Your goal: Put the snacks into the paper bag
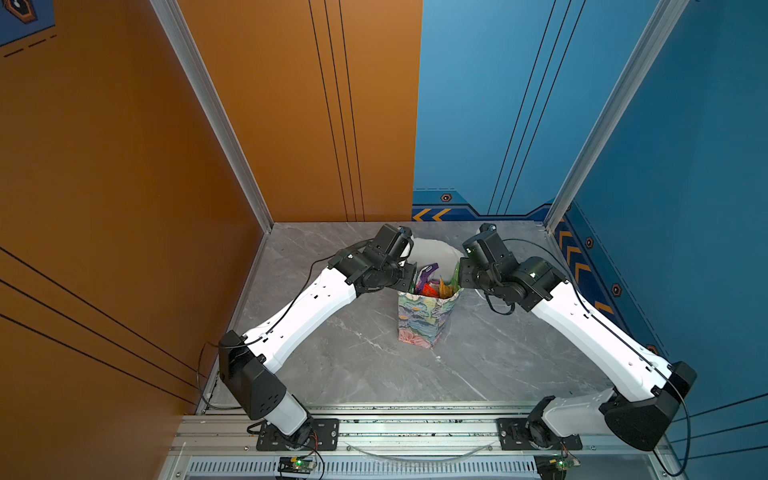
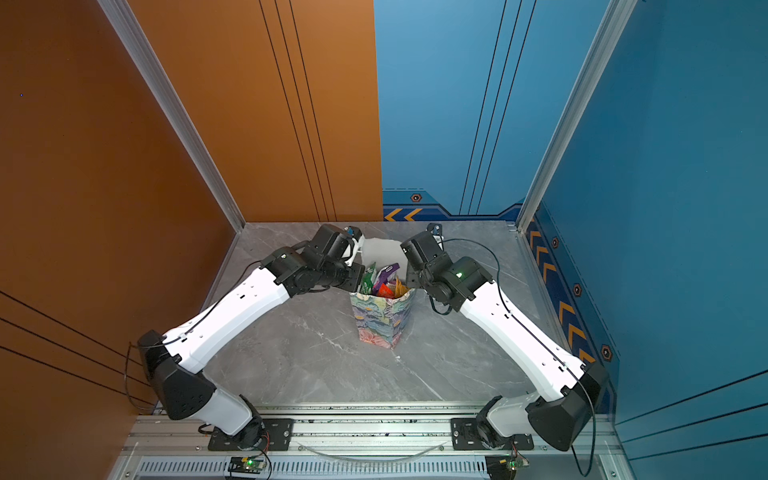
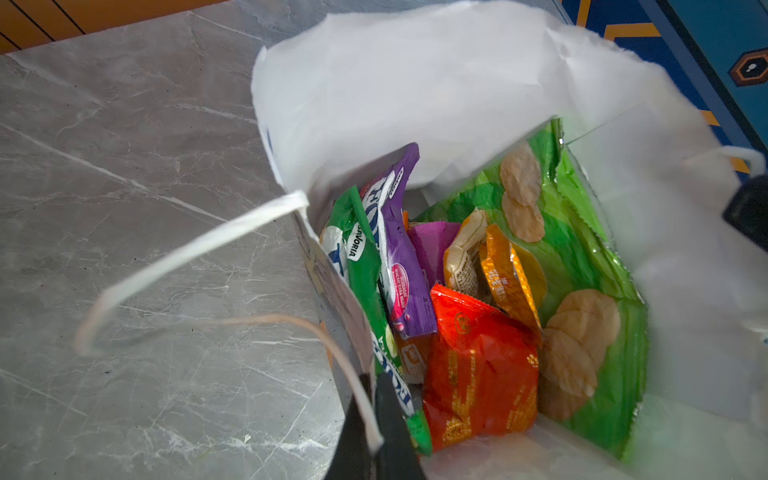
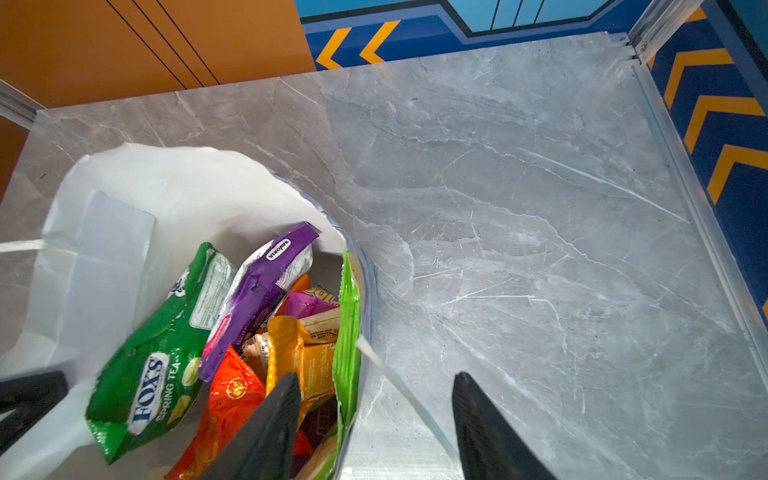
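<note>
**Rail** (image 1: 415,428): runs along the near edge and carries both arm bases.

**Table** (image 1: 353,365): grey marble top.

**Bag** (image 1: 424,324): stands upright about mid-table in both top views (image 2: 382,324). Its mouth is open and its floral face is towards the rail.

**Left gripper** (image 3: 374,432): at the bag's left rim. The jaws are together, pinching the bag's wall, and a handle cord (image 3: 187,257) runs down between the fingers.

**Right gripper** (image 4: 376,376): at the bag's right rim, jaws apart and astride the wall. One finger (image 4: 274,424) is inside above the snacks (image 1: 432,286) and the other is outside over the table. The other cord (image 4: 399,395) lies between them. I cannot tell whether the inner finger touches a packet.

**Contents:** every packet seen is inside the bag.
- The green Fox's (image 4: 153,365) leans at the left side, with the purple Fox's (image 4: 257,291) just beside it.
- The red packet (image 3: 478,365), orange packet (image 3: 507,278) and tan packet (image 3: 461,253) are crowded in the middle.
- The Lay's (image 3: 582,249) stands against the right wall.

**Far side:** the bag's white inner wall (image 1: 432,249) rises behind the packets. Beyond it are the orange wall (image 1: 291,124) on the left and the blue wall (image 1: 498,104) on the right.
</note>
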### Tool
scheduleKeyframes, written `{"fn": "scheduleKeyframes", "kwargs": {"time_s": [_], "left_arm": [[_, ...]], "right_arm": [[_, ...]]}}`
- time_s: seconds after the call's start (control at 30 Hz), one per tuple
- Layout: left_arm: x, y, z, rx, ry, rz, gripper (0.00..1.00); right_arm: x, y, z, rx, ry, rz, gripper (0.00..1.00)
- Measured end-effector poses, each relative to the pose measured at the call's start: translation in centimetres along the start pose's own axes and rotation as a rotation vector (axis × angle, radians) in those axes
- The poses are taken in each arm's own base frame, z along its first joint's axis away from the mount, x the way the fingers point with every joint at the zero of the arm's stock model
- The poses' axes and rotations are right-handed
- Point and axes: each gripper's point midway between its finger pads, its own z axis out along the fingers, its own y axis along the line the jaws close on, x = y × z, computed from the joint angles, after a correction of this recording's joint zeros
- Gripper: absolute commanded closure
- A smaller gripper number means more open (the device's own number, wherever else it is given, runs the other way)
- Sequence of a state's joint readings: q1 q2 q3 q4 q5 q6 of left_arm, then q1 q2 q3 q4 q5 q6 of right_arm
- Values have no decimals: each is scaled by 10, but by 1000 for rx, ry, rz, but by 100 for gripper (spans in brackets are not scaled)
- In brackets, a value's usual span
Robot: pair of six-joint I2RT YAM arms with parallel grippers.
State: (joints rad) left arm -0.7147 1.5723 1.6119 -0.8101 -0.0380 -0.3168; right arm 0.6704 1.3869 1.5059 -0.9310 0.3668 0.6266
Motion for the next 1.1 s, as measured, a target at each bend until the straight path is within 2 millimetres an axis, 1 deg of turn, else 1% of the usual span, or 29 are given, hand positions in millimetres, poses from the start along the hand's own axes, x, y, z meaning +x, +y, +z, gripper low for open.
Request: {"fn": "scheduleKeyframes", "kwargs": {"time_s": [0.07,0.17,0.27,0.33,0.43,0.53,0.6,0.83,0.97,1.03,1.1], "left_arm": [[0,0,0,0,0,0,98],[0,0,0,0,0,0,98],[0,0,0,0,0,0,98],[0,0,0,0,0,1,98],[0,-1,0,0,0,1,98],[0,0,0,-3,-1,1,98],[1,0,0,-3,0,2,98],[0,1,-1,-14,-4,1,99],[1,12,-5,-40,15,-51,98],[-3,19,-10,-56,21,-95,97],[-11,23,-18,-64,6,-133,96]], "right_arm": [[3,1,6,1,21,-1,47],[10,5,15,-1,56,-8,56],[17,10,25,-7,93,-17,66],[21,13,29,-11,113,-21,76],[22,20,32,-25,127,-30,89],[20,28,32,-42,129,-41,97],[19,34,33,-50,130,-49,100],[16,46,38,-72,137,-53,100],[1,61,37,-110,123,-51,100],[-8,66,33,-128,107,-45,100],[-17,71,27,-152,88,-42,100]]}}
